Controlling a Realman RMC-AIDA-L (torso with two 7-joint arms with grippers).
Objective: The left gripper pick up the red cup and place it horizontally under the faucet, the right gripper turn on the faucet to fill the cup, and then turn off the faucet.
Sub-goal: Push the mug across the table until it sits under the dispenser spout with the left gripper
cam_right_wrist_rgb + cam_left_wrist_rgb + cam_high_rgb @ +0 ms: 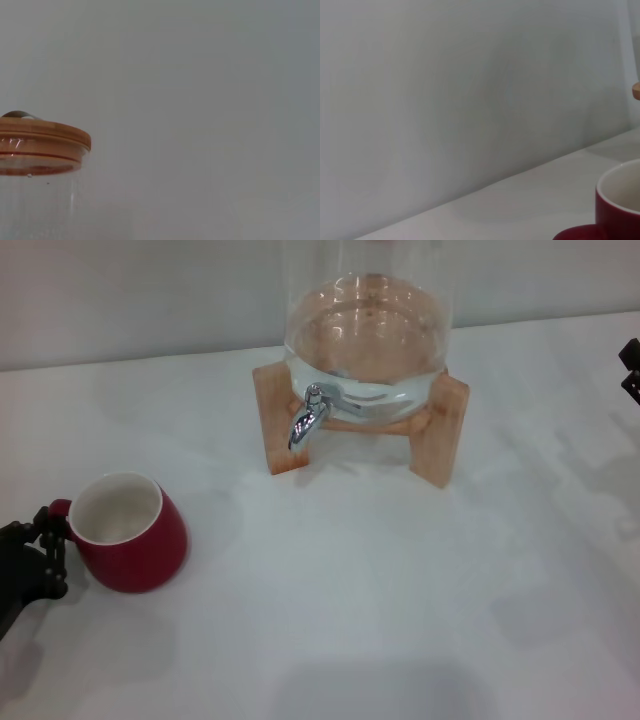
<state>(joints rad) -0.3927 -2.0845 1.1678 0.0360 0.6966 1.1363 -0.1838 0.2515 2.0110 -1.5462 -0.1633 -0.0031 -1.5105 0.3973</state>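
Reaching in from the lower left of the head view, the left gripper [45, 545] sits right at the small loop handle of the red cup [128, 532], its black fingers lying on either side of that handle, which looks like the sensible place to take a squat, rounded mug whose body is too wide for the claw; whether the fingers are already clenched on the handle or merely around it I cannot tell. The cup stands upright on the white surface [380, 600] at the middle left of the frame, glossy dark-red ceramic outside, matt white inside, and seemingly empty; the left wrist view catches only its rim, flank and part of its handle at the lower right corner. It is well apart from the faucet [308, 416], so carrying it there is the step ahead, I judge. Farther back, at upper centre, that small chrome tap points its spout down and forward from a clear glass dispenser [365, 330] raised on a pale wooden stand [440, 430], leaving room beneath for a cup. The right gripper [630, 370] waits at the far right edge, barely in frame, its state not visible. The right wrist view shows the dispenser's wooden lid [42, 135].
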